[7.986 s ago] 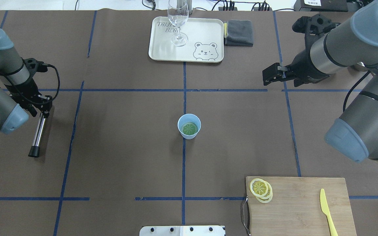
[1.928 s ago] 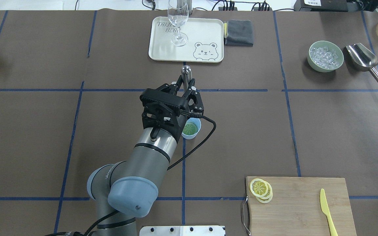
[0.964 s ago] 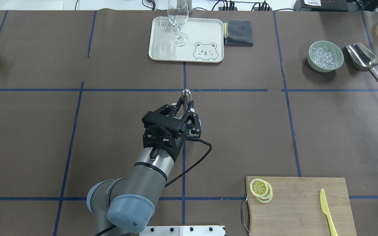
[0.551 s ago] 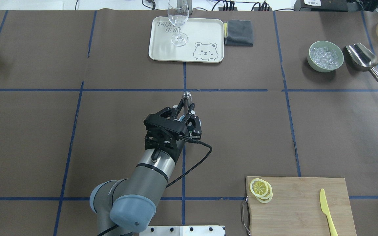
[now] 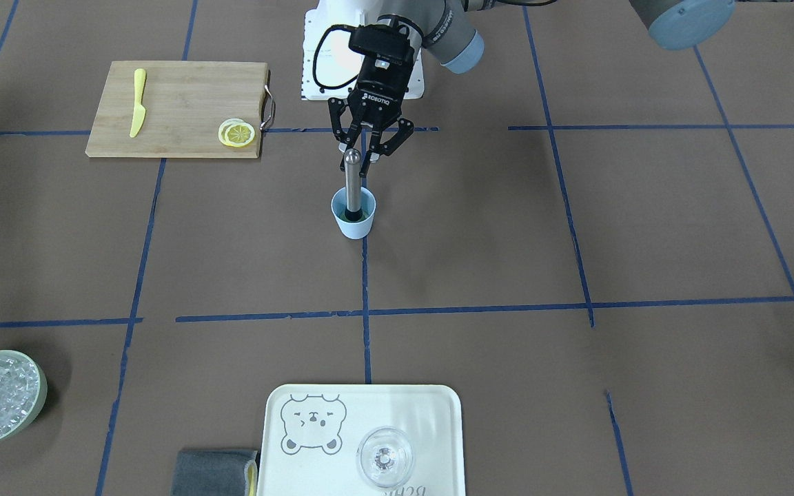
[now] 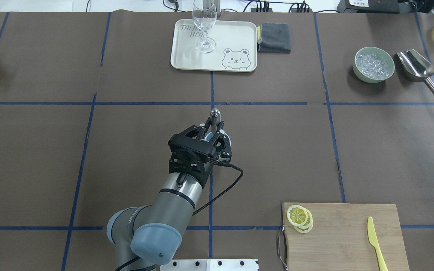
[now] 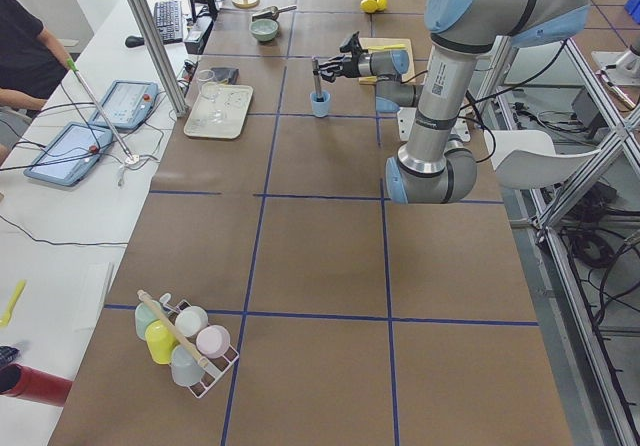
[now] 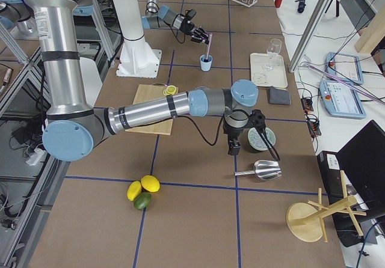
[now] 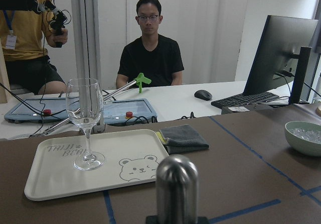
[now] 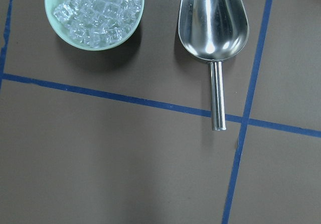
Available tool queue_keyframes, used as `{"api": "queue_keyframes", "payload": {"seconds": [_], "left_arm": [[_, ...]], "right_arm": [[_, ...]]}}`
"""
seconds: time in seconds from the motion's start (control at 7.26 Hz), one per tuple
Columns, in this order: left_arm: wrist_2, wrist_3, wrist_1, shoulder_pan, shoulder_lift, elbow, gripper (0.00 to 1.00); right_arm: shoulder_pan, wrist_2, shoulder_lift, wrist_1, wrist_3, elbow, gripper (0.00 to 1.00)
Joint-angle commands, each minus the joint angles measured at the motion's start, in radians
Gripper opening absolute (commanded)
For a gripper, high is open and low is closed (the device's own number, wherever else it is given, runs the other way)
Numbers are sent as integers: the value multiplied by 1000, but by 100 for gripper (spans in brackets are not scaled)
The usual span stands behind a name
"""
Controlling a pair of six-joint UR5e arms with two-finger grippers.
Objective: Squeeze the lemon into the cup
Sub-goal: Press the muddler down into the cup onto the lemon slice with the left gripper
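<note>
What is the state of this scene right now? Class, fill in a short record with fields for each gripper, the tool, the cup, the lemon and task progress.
left gripper: shut on the metal muddler, holding it upright
metal muddler: lower end inside the cup
cup: upright, something green at its bottom
lemon: slices stacked on the cutting board, apart from the cup, in no gripper
right gripper: above the table by the bowl of ice and metal scoop; open
task progress: no lemon seen in the cup yet
</note>
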Motion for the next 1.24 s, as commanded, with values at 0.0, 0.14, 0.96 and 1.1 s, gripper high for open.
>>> {"api": "queue_keyframes", "payload": {"seconds": [0.0, 0.14, 0.96, 1.1], "left_arm": [[0, 0, 0, 0, 0, 14, 0], [0, 0, -2, 0, 0, 21, 0], [0, 81, -6, 0, 9, -68, 0], [-1, 144, -67, -1, 15, -96, 0]], "right_arm": [[0, 0, -1, 0, 0, 1, 100], [0, 0, 1, 0, 0, 1, 100], [0, 3, 1, 0, 0, 5, 100], [0, 5, -1, 0, 0, 6, 100]]}}
